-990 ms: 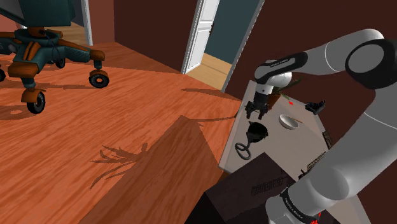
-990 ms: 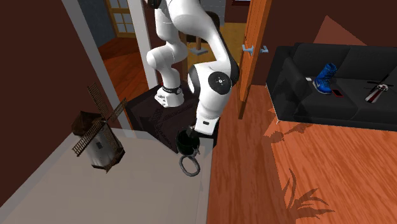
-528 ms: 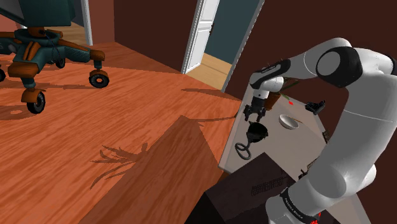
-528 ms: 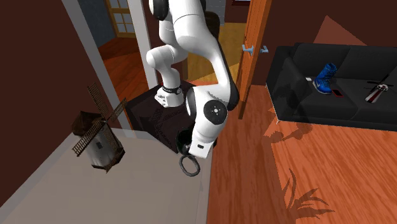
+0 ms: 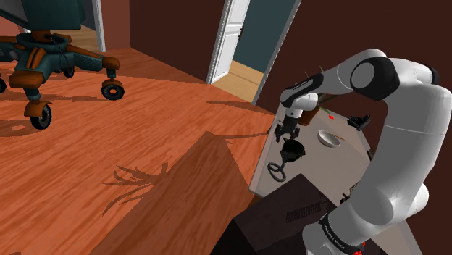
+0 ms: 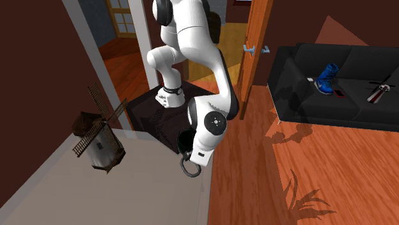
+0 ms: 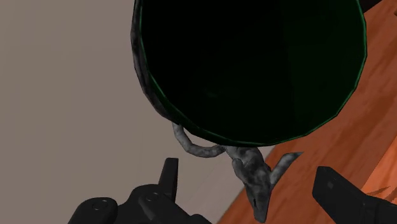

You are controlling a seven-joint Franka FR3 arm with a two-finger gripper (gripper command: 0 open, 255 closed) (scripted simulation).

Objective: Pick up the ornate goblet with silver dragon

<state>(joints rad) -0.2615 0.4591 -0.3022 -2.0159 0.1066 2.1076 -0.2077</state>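
Shoulder view: gripper (image 5: 287, 133) hangs just above the dark goblet (image 5: 291, 153) at the desk's (image 5: 340, 165) edge by the floor (image 5: 145, 116). Second exterior view: goblet sits against my arm (image 6: 208, 121). Wrist view: I see fingers (image 7: 168, 181) spread apart, touching nothing, silver dragon (image 7: 249, 170) between them.

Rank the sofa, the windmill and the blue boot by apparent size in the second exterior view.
1. Black sofa.
2. Windmill, nearer the camera, which flatters it.
3. Blue boot, lying on that sofa.
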